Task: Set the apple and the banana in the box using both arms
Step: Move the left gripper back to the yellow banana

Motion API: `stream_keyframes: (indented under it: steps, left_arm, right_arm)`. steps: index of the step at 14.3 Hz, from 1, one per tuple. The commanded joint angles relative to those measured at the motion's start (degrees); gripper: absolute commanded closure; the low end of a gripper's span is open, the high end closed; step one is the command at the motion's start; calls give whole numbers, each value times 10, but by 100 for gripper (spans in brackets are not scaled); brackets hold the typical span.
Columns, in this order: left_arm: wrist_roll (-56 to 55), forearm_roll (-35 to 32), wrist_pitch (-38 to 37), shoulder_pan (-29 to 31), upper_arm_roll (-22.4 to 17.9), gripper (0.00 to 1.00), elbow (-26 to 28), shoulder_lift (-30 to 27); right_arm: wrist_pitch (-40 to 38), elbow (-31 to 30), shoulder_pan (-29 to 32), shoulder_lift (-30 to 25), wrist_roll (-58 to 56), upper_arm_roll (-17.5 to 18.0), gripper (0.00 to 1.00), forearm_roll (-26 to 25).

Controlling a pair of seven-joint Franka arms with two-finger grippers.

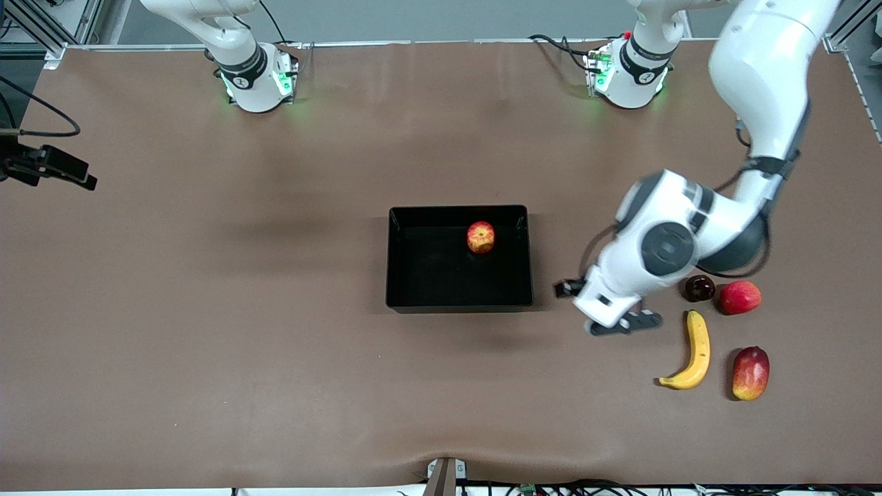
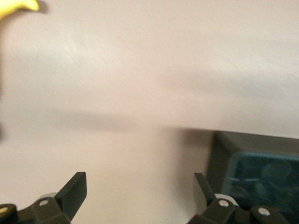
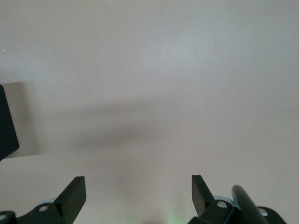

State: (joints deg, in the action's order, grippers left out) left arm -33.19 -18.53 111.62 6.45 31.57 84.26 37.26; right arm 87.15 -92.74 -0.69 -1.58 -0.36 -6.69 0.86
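The apple [image 1: 480, 237] lies in the black box [image 1: 458, 301] at mid-table, near the wall closest to the arms' bases. The banana [image 1: 694, 351] lies on the table toward the left arm's end, nearer the front camera than the box. My left gripper [image 1: 597, 305] hangs over the bare table between the box and the banana, open and empty. In the left wrist view the gripper [image 2: 140, 191] shows a box corner [image 2: 261, 163] and the banana's tip [image 2: 16, 5]. My right gripper [image 3: 139, 193] is open and empty over bare table. It is at the left edge of the front view.
Beside the banana lie a dark round fruit [image 1: 699, 288], a smooth pinkish-red fruit [image 1: 740, 297] and a red-yellow mango-like fruit [image 1: 750, 373]. My black right gripper [image 1: 48, 165] juts in at the right arm's end of the table.
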Motion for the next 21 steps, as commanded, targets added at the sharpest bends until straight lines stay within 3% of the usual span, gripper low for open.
stream_keyframes:
  steps: [1, 5, 9, 18, 20, 21]
  left_arm:
    - [90, -48, 46, 18, -22, 0, -3, 20]
    - [215, -56, 109, 19, -100, 0, -4, 33]
    - [236, -57, 129, 26, -159, 0, -4, 40]
    - [281, -63, 178, 61, -164, 10, -5, 95]
    - [284, -63, 178, 66, -164, 25, -5, 99]
    - [284, -63, 178, 66, -164, 41, -5, 100]
  right_arm:
    - [10, -33, 6, -28, 5, 5, 0, -12]
    - [36, -41, 9, -22, 5, 5, 0, -12]
    - [40, -41, 12, -20, 5, 4, 0, -12]
    - [41, -41, 13, -19, 5, 3, 0, -11]
    - [42, -41, 17, -18, 5, 3, 0, -11]
    - [42, -41, 16, -18, 5, 3, 0, -11]
